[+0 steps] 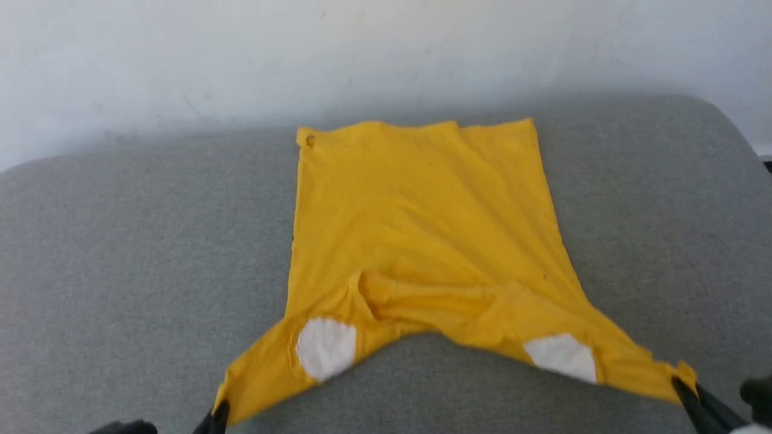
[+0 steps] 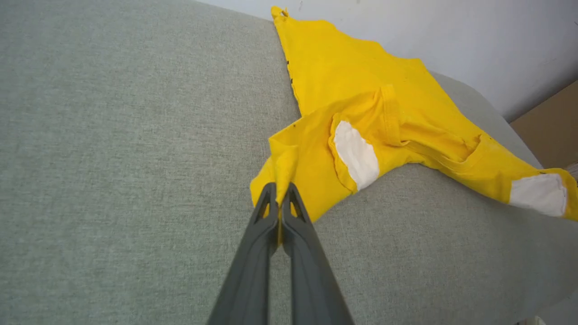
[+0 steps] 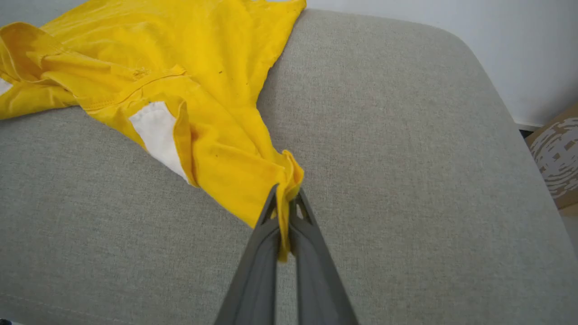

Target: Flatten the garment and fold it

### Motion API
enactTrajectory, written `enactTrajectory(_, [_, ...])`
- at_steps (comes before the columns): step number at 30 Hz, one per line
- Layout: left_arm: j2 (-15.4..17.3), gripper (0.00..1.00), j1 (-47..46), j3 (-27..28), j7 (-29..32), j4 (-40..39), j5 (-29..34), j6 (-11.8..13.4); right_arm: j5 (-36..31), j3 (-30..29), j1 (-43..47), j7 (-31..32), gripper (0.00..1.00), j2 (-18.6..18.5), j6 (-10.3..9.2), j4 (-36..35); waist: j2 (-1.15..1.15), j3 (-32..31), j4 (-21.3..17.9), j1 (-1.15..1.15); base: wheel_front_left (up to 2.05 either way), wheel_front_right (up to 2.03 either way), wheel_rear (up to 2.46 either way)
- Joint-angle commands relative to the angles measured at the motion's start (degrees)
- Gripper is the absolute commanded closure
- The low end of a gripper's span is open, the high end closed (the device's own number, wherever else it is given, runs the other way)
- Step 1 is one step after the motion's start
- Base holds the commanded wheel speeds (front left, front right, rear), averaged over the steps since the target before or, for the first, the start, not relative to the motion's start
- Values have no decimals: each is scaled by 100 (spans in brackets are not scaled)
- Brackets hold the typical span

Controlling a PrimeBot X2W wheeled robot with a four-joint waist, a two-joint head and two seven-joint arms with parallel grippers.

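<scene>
The garment (image 1: 422,229) is spread on a grey upholstered pad (image 1: 120,271), with plain bright yellow cloth turned upward. Its straight far edge lies towards the white wall (image 1: 362,48). The near part is creased and bunched around the neckline (image 1: 422,295). Two white patches (image 1: 325,346) (image 1: 561,357) are shown there, one towards each near corner. Both near corners are drawn outward into points.

The left jaws are closed on the left corner, and a fold of yellow cloth is pinched between the dark fingers (image 2: 253,253). The right jaws are likewise closed on the right corner, with the cloth gathered between the fingers (image 3: 257,262).

Apart from the white patches, nothing of a print can be made out. A small mark (image 1: 310,140) at the far left corner is too blurred to be identified. In the head view both arms are cut off by the bottom edge. A cardboard box (image 3: 557,158) is cut off at the edge of the right wrist view.
</scene>
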Motion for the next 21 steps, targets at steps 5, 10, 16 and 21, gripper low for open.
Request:
enactTrajectory(5, [110, 100, 349, -4, 163, -36, -143, 72, -91, -204, 533, 125, 100, 140, -12, -14, 0, -127, -7, 1, 0, 0, 0])
enactTrajectory(10, [178, 100, 594, -2, 293, -106, -229, 171, -63, -413, 879, 170, 100, 237, -12, 72, 0, -195, 15, 1, 0, 0, 0])
enactTrajectory(16, [178, 100, 584, -20, 284, -173, -196, 202, -107, -343, 877, 145, 100, 291, -12, 236, 0, -267, 86, 1, 0, 0, 0])
enactTrajectory(21, [131, 100, 416, -103, 285, -257, -171, 121, 12, -280, 504, 236, 0, 341, -12, 422, 0, -305, 168, 1, 0, 0, 0])
